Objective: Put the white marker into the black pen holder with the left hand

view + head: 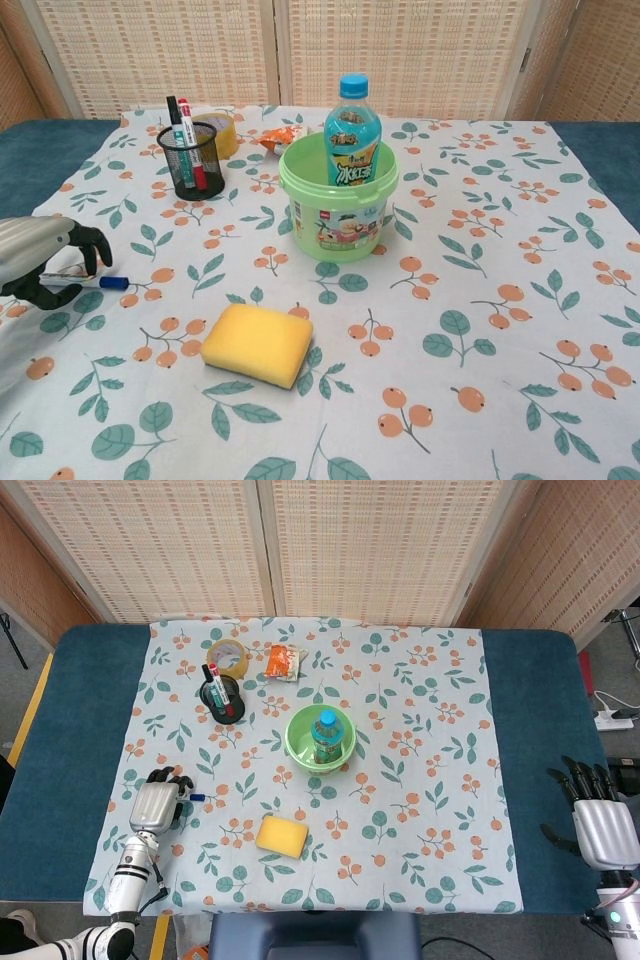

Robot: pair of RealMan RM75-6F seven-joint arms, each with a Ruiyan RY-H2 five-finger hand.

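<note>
Floral cloth (420,730) covers blue table (70,720); left robot hand (35,260) grips white marker (85,282).

**Little that can be read**

The blue-capped bottle (352,133) standing in the green bucket (338,210), near the middle of the bench, carries a teal wrapper with large white characters on an orange patch; they look like Chinese script, but their strokes are too blurred to make out. The bucket's front wall bears a printed sticker with a small red square at its upper left and pictures beside it; any wording there is too small to tell. The orange packet (283,661) near the far edge of the bench shows print that cannot be read. The markers in the black pen holder (191,162) show no legible marking.
</note>
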